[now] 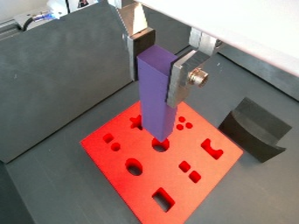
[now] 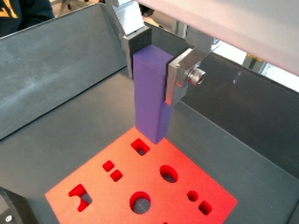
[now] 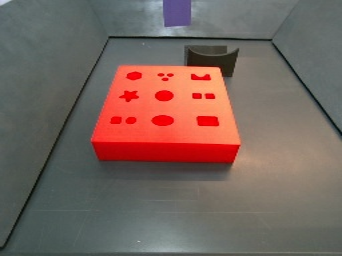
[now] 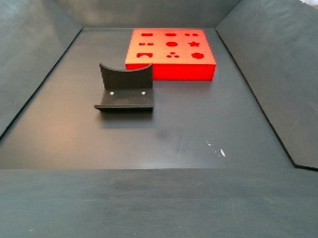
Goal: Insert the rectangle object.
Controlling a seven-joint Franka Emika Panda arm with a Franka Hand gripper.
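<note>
My gripper [image 1: 156, 66] is shut on the rectangle object [image 1: 156, 96], a long purple bar held upright by its top end. The silver fingers [image 1: 179, 77] clamp both of its sides, which also shows in a wrist view [image 2: 153, 66]. The bar [image 2: 149, 101] hangs above the red block [image 1: 117, 153] with shaped holes, apart from it. In a side view only the bar's lower end [image 3: 177, 11] shows, high above the block's far edge [image 3: 160, 140]; the gripper is out of that view. The block's rectangular hole [image 3: 207, 121] is near its front right corner and also shows in a wrist view [image 1: 163, 200].
A dark grey curved holder [image 3: 210, 58] stands just beyond the red block and shows in both side views [image 4: 125, 88] and a wrist view [image 1: 257, 129]. Grey walls [image 3: 67, 70] enclose the dark floor on all sides.
</note>
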